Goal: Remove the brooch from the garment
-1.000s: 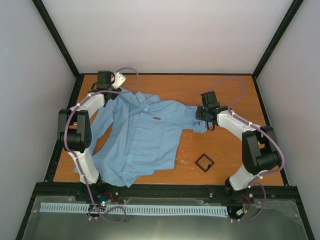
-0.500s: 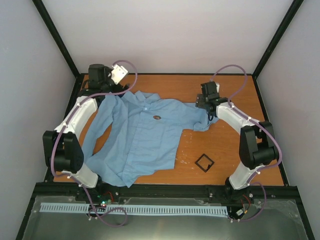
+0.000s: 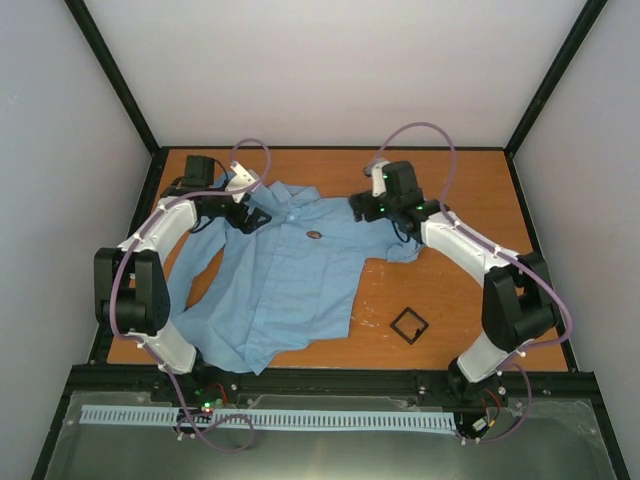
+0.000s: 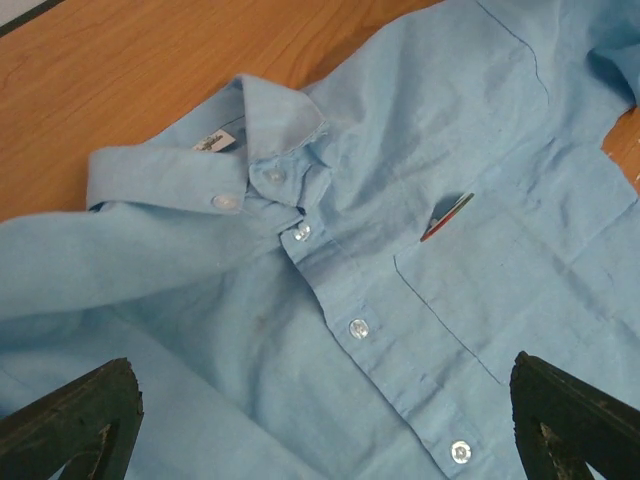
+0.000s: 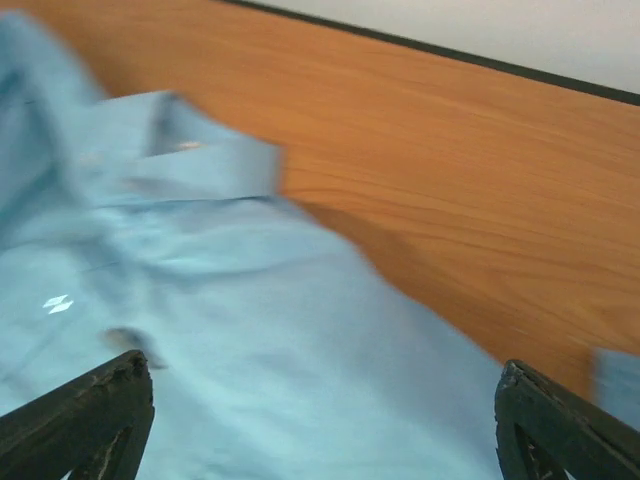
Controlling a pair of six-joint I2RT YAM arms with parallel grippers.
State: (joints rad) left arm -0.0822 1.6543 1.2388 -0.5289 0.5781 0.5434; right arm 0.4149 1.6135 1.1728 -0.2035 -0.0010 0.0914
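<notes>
We see brooch [image 3: 313, 236] on shirt [image 3: 280, 290] chest, between left gripper [image 3: 253, 217] and right gripper [image 3: 360, 206]; both released, jaws spread wide, grasping nothing.

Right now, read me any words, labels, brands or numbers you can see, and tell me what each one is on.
Label inside the shirt collar: dark print, too small to read.
Brooch on the shirt front: seen edge-on, no lettering shows.
No other words or numbers in any view.
</notes>
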